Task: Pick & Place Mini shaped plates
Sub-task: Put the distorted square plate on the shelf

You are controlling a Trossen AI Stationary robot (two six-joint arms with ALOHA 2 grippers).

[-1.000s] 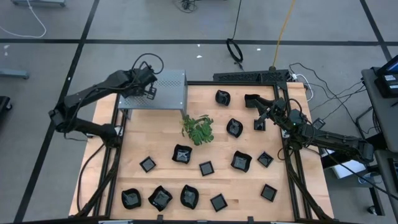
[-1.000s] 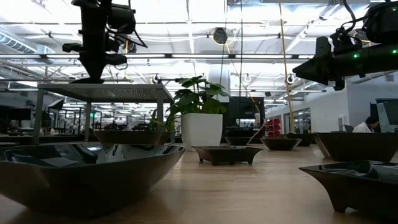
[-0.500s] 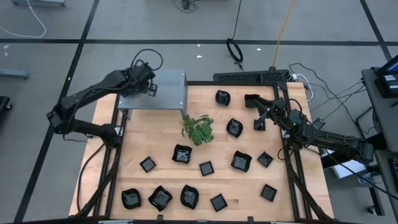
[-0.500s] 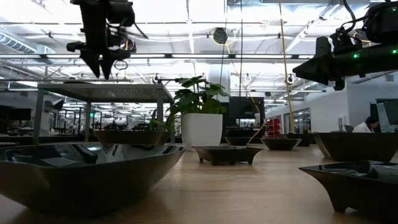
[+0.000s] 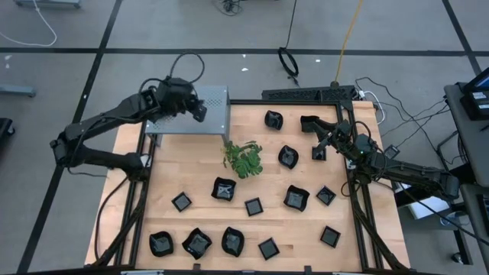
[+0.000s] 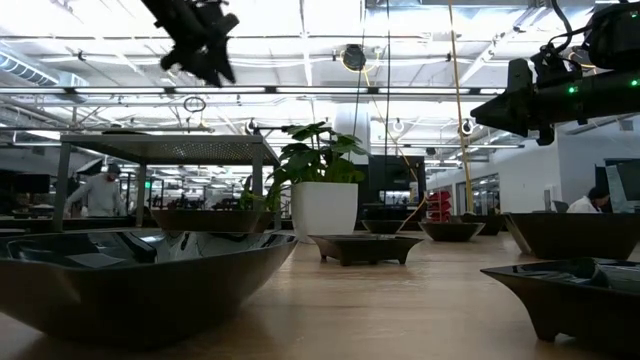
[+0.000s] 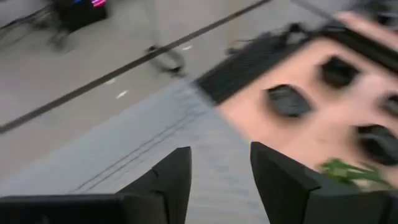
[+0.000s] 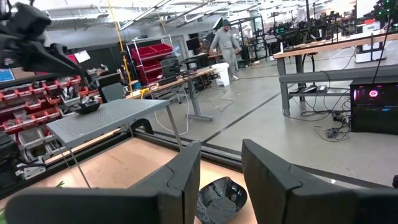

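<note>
Several mini shaped plates, small glossy black dishes, lie across the wooden table [image 5: 359,252], such as one [image 5: 223,189] near the middle and one [image 5: 273,119] at the back. One more small dish [image 8: 84,107] rests on top of the grey perforated box [image 5: 200,114]. My left gripper [image 5: 197,108] hovers above that box, open and empty; its fingers [image 7: 171,180] stand apart over the grey top. My right gripper [image 5: 320,143] hangs open at the table's right side, well above the table.
A green leafy plant in a white pot stands right of the box. A row of plates [image 5: 197,243] lines the table's front edge. A black frame [image 5: 309,95] borders the back. A person [image 8: 224,40] walks far off in the room.
My left gripper opened above the box top, then rose and swung a little to the right. The right arm has not moved.
</note>
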